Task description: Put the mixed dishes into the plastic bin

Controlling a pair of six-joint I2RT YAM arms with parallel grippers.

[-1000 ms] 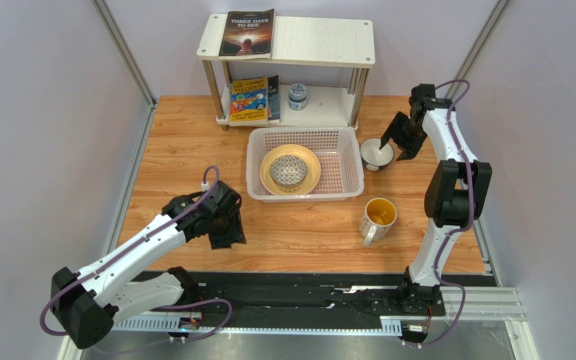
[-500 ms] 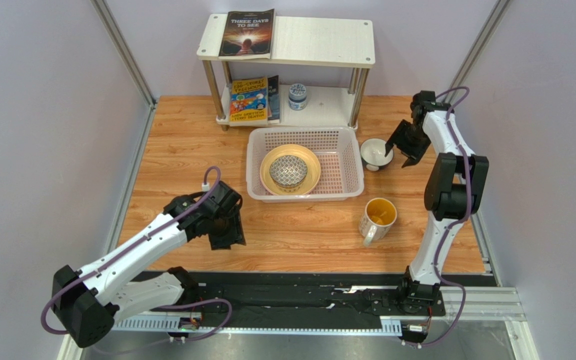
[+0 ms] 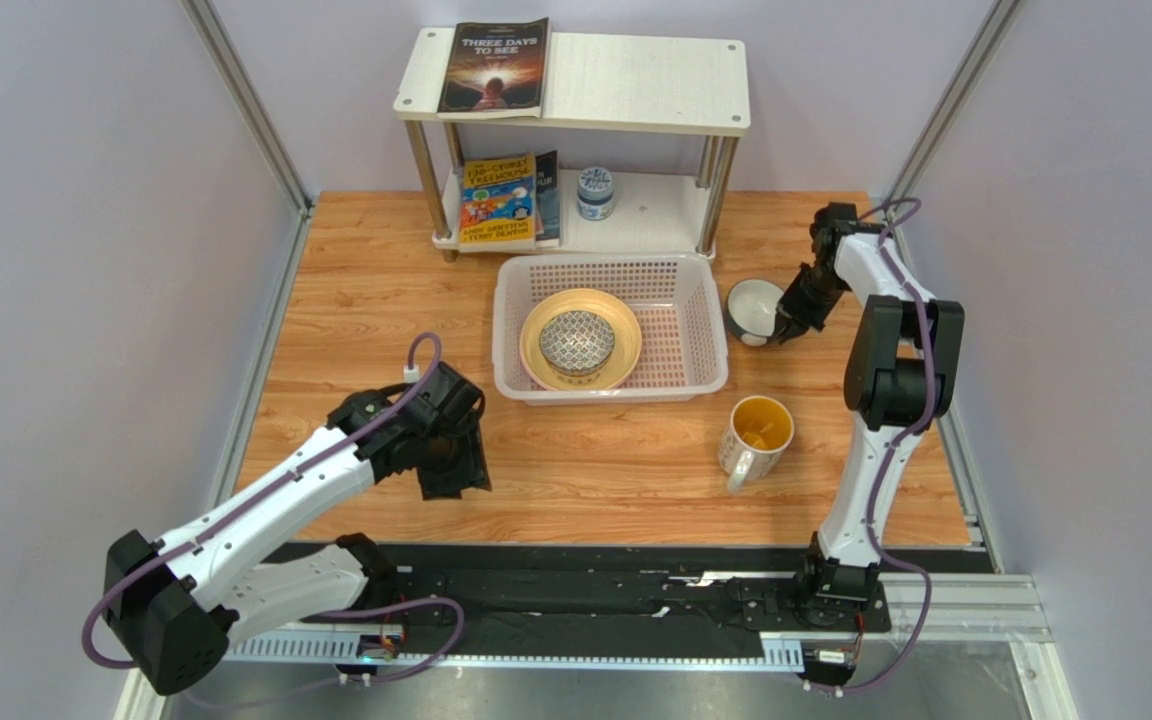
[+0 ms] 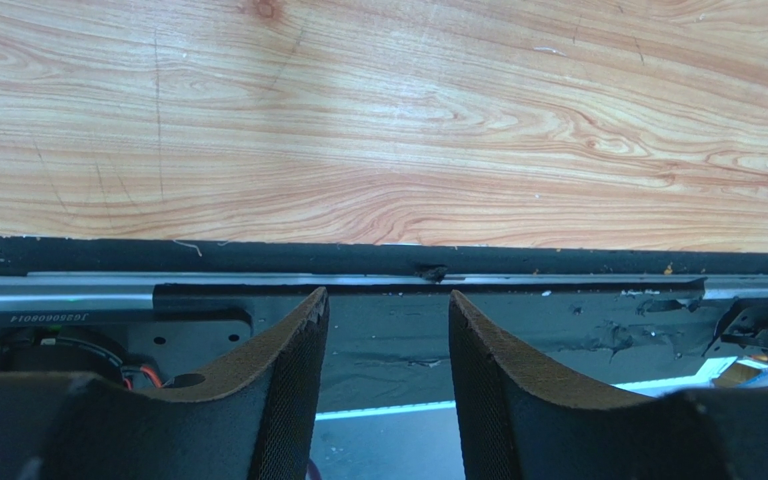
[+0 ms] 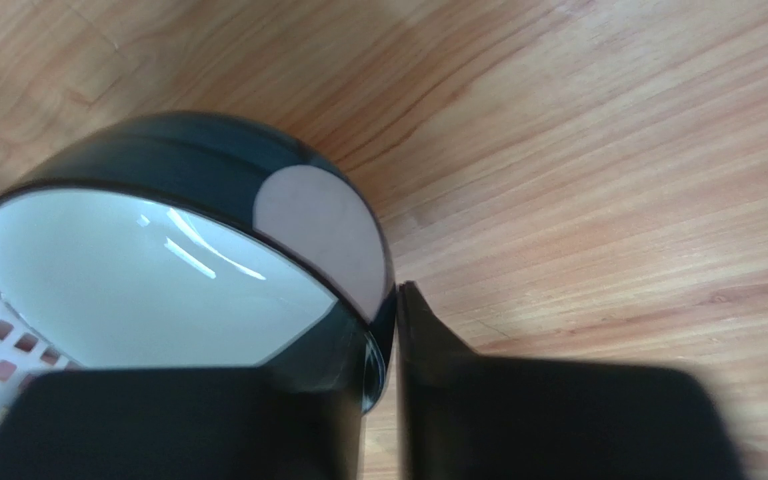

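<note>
The right gripper [image 5: 386, 335] is clamping the rim of the small white-lined bowl [image 5: 158, 270] beside the plastic bin [image 3: 684, 342] — the left gripper [image 4: 388, 305] is hovering open-jawed, empty.

This is a robotics lab test cell. Plain lilac walls [image 3: 71, 225] and metal posts [image 3: 244, 98] enclose a wooden table [image 3: 372, 300]. At the bottom of the frame, a left arm [image 3: 274, 495] and a right arm [image 3: 863, 503] stand bolted on a black rail [image 3: 612, 593].
</note>
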